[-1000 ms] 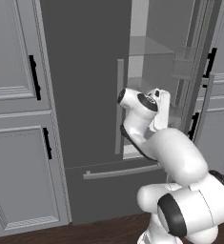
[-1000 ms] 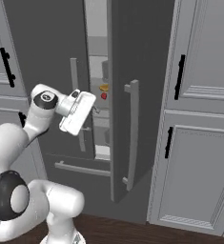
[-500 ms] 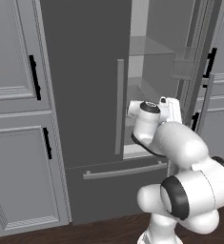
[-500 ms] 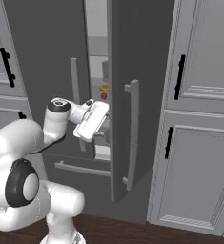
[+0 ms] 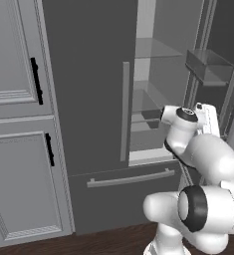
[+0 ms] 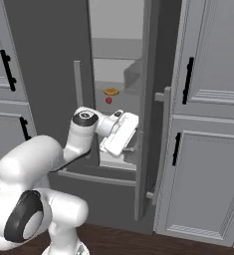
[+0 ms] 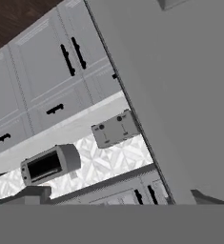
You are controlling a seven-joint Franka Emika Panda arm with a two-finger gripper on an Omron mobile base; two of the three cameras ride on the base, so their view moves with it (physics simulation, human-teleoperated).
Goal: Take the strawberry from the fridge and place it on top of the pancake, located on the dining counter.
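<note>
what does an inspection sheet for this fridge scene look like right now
surface: fridge right door swung open, left door shut; pale shelves inside
job's things: strawberry on a shelf, just in front of the flat orange-tan round pancake; dining counter: nothing seen
clutter: nothing seen
grippers: gripper sits below the strawberry's shelf, at the door opening; whether the fingers are open or shut cannot be told
cables: nothing seen
surroundings: grey cabinets with black handles either side; toaster and microwave in the rolled hand view; dark wood floor

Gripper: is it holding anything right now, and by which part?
Cannot be told: its fingertips are hidden. The strawberry sits unheld on a shelf in the fridge.
</note>
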